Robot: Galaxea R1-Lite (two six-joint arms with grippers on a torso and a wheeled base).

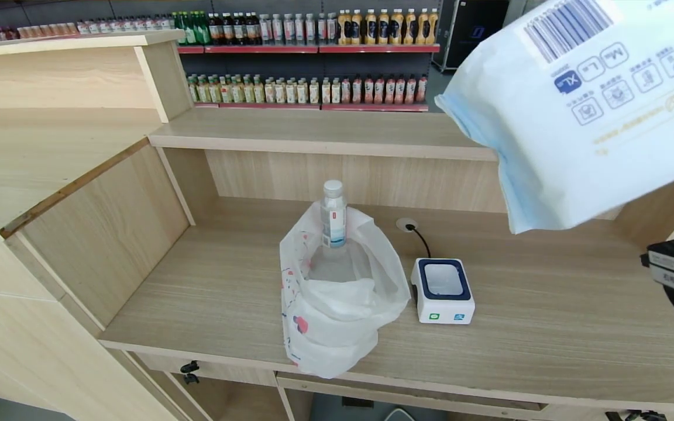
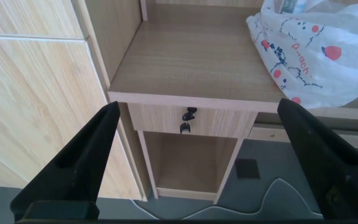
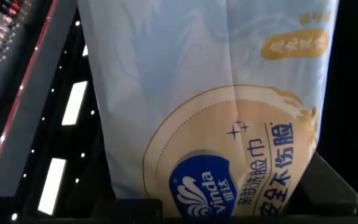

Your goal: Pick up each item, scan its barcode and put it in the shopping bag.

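Observation:
A large white and blue tissue pack (image 1: 594, 105) hangs high at the upper right of the head view, its barcode side facing the camera. My right gripper (image 3: 216, 205) is shut on the tissue pack (image 3: 197, 93), with dark fingers on either side of it. On the desk stands the white shopping bag (image 1: 337, 304), with a clear water bottle (image 1: 333, 216) upright inside it. Just right of the bag sits the white barcode scanner (image 1: 442, 290) with its blue-framed window. My left gripper (image 2: 191, 186) is open and holds nothing. It is low in front of the desk, left of the shopping bag (image 2: 316, 56).
A raised counter ledge (image 1: 319, 134) runs behind the desk and a wooden side wall (image 1: 103, 234) closes its left. A cable runs from the scanner to a desk hole (image 1: 407, 224). A drawer lock with a key (image 2: 188, 118) sits under the desk edge.

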